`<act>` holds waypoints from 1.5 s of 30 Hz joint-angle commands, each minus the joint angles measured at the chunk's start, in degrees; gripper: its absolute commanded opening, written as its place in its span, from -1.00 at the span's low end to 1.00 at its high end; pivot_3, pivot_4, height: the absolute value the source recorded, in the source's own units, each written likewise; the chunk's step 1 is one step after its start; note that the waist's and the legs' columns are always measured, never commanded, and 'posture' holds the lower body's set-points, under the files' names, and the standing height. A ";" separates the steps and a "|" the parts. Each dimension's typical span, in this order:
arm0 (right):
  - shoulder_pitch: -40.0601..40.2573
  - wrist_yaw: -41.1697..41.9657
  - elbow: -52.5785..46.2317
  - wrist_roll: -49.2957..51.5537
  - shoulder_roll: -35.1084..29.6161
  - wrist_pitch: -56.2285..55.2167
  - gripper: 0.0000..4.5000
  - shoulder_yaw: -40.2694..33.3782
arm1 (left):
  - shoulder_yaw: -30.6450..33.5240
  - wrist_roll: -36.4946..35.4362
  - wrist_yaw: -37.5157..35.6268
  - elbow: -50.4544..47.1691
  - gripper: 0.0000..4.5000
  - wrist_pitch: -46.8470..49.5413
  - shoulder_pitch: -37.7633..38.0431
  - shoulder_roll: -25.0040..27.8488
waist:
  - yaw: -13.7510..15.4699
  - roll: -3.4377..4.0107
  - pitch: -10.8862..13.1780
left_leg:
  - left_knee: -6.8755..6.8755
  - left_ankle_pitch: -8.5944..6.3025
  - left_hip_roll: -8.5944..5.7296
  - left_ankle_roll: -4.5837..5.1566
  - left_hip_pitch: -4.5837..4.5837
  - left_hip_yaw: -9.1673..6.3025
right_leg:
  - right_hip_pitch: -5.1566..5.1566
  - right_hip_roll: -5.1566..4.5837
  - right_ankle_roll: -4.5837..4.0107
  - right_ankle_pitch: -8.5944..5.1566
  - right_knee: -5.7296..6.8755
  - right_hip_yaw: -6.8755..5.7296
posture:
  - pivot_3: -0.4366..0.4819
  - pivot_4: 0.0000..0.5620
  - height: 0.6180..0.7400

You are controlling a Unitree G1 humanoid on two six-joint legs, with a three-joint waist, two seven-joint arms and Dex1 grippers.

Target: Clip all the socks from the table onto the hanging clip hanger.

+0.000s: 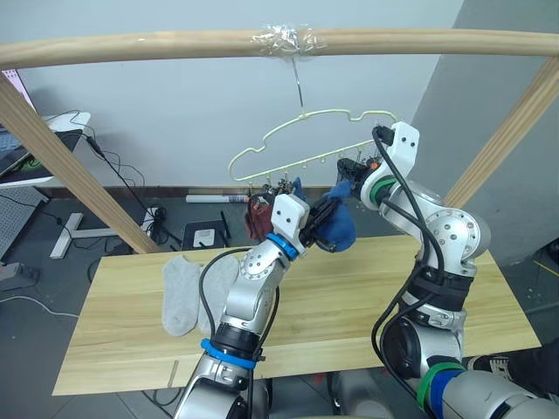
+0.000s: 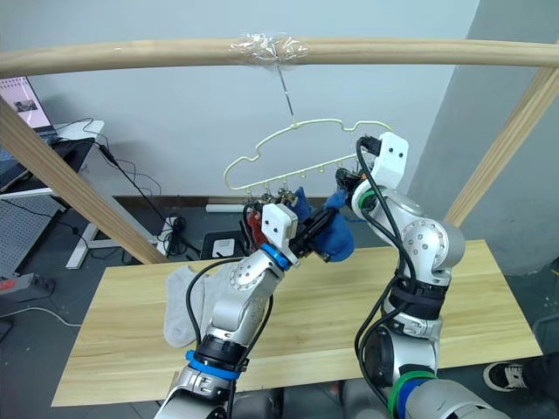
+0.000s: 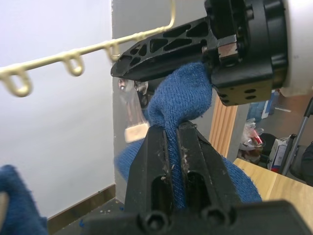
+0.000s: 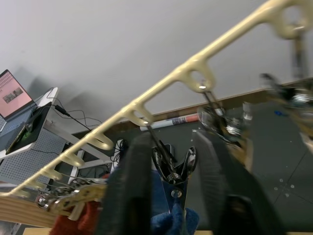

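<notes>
**Left wrist view: blue sock pinched under the hanger's clip row**

Left wrist view shows the left gripper [image 3: 177, 134] clenched on a blue sock [image 3: 185, 95], its fingers pressed together with the fabric bunched between them, raised just below the bar of the clip hanger [image 1: 307, 144]. The right gripper [image 4: 172, 147] has its fingers spread either side of a small metal clip [image 4: 171, 169] dangling from that bar — not closed on it.

The hanger hangs from a wooden pole [image 1: 175, 44] above the far edge of the table [image 1: 367, 305]. A rust red sock [image 1: 258, 216] hangs from a clip toward the hanger's left end, close beside the left arm.

Two light grey socks [image 1: 181, 292] lie near the table's left edge, side by side. The right half of the tabletop, out to its right edge, is bare wood.
</notes>
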 commanded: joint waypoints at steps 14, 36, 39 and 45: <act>8.03 8.97 -13.62 8.63 -9.87 2.93 1.00 -2.00 | 2.05 -0.71 0.39 3.80 -0.88 2.13 0.27 1.63 | -0.10 0.05 0.04 | 0.00 0.00 0.00 0.01 -0.05 0.00 | 0.00 0.00 0.26 -0.15 -0.06 -0.01 | -0.42 -0.40 1.00; 24.03 14.68 -8.67 -18.11 -15.23 -38.78 0.43 25.94 | 5.47 -7.12 -5.48 -24.50 1.00 25.05 16.70 21.78 | -0.51 0.30 0.35 | -0.06 0.00 0.06 0.00 0.02 0.01 | -0.03 0.03 0.30 -0.18 -0.03 0.03 | -0.24 -0.34 1.00; 23.24 14.19 -5.92 -20.19 -13.89 -41.78 0.28 26.44 | 7.46 -8.31 -4.74 -27.41 1.00 28.32 16.42 24.75 | 0.10 0.32 0.40 | -0.05 0.00 0.05 0.00 0.03 -0.01 | -0.02 0.03 0.30 -0.18 -0.03 0.02 | -0.21 -0.34 1.00; 20.85 13.35 -0.28 -23.50 -11.57 -46.51 -0.20 25.77 | 11.31 -13.95 -5.48 -34.67 1.00 28.24 17.54 25.04 | 0.50 0.32 0.48 | -0.15 -0.01 0.05 -0.02 0.00 -0.01 | -0.04 0.01 0.28 -0.18 -0.12 0.03 | -0.16 -0.34 1.00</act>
